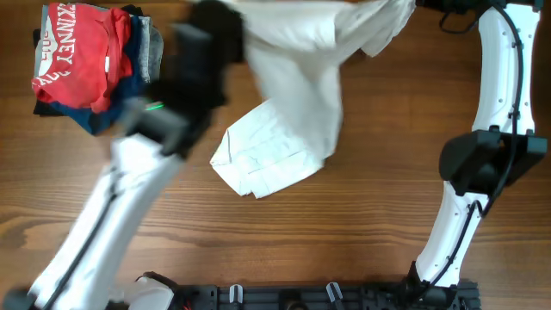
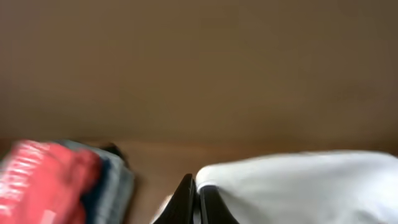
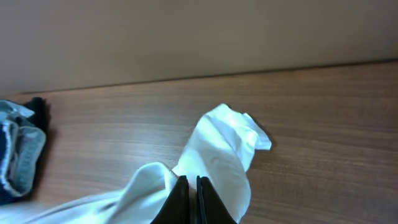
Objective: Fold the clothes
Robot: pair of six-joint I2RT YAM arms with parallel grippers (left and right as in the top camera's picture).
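Observation:
The white T-shirt (image 1: pixel 293 77) is stretched along the far edge of the table between my two grippers. Its lower part hangs down and lies crumpled on the wood in the middle. No lettering shows. My left gripper (image 1: pixel 222 27), blurred by motion, is shut on one edge of the shirt; in the left wrist view the fingers (image 2: pixel 194 185) pinch the white cloth (image 2: pixel 298 186). My right gripper (image 3: pixel 188 182) is shut on another part of the shirt (image 3: pixel 224 149). In the overhead view it is at the top edge, mostly cut off.
A pile of folded clothes with a red T-shirt (image 1: pixel 77 52) on top of navy and grey garments sits at the far left corner. It also shows in the left wrist view (image 2: pixel 43 180) and the right wrist view (image 3: pixel 18 155). The table (image 1: pixel 387 258) is wooden.

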